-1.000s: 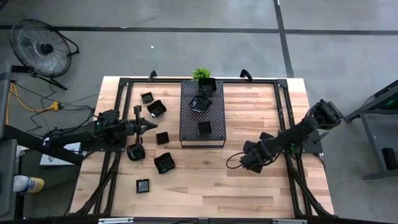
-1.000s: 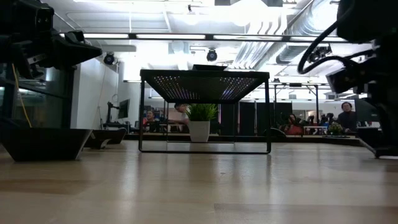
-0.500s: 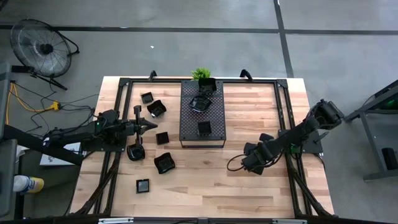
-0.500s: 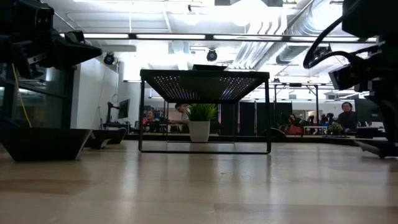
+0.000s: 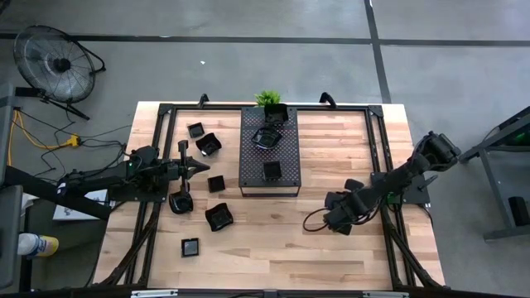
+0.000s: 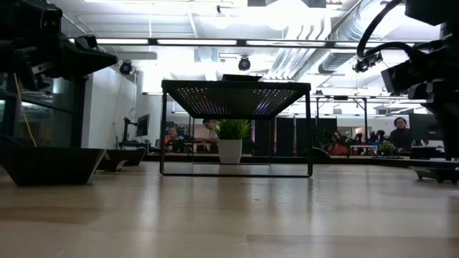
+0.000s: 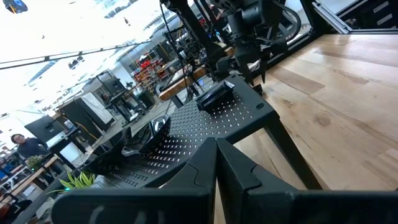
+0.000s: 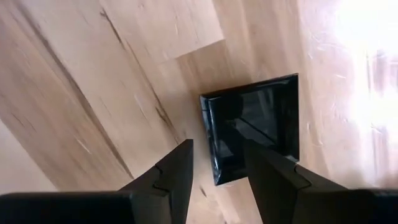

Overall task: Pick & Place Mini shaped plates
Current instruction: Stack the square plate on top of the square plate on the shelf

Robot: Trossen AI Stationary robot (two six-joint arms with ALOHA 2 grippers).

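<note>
The right claw (image 8: 214, 165) is hovering, fingers apart, over 1 glossy black square mini plate (image 8: 255, 127) lying on the pale wooden tabletop (image 5: 331, 165), seemingly not touching it; the left claw (image 5: 199, 165) is waiting, fingers together.

The right hand (image 5: 333, 222) has drifted slightly toward the table's near right, over a square plate (image 8: 254, 126).

A large dark perforated rectangular metal tray (image 5: 269, 157) stands on thin legs on the light wooden table (image 5: 331, 248). Just behind it sits a small green plant (image 5: 267, 98) in a white pot. A round black floor fan (image 5: 51, 62) stands off the table.
</note>
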